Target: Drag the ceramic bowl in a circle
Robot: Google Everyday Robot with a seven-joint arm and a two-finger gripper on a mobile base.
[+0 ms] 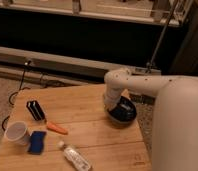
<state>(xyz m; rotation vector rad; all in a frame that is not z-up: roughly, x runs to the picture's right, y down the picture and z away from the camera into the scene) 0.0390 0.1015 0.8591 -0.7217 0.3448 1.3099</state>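
A light wooden slatted table (82, 100) fills the lower half of the frame, seen from above, with a dark shelf unit behind it. A bulky white robot arm (142, 85) reaches in from the lower right and bends down at the wrist, so that its gripper (112, 106) sits just right of centre, at the left rim of a glossy black, round, shallow ceramic bowl (126, 112). The ceramic bowl rests flat on the table near its right edge, upright, with a faint sheen inside.

The gripper's fingers are clenched. Whether they pinch the rim or merely press against it is hidden by the wrist.

Well apart, at the lower left, lie the other things: a white paper cup (17, 133), a blue sponge-like block (37, 142) just beside it, a small orange carrot-shaped piece (57, 128), a black ribbed clip-like object (36, 110) and a clear plastic bottle (76, 156) on its side.

The step in hand appears to be the drag itself — the gripper is engaged with the bowl, which is somewhere along its circular path. The next move likely calls for a smooth curved sweep back toward the table's middle, with steady downward contact so the bowl slides without tipping — and with care for the near right edge and the clutter at the left.
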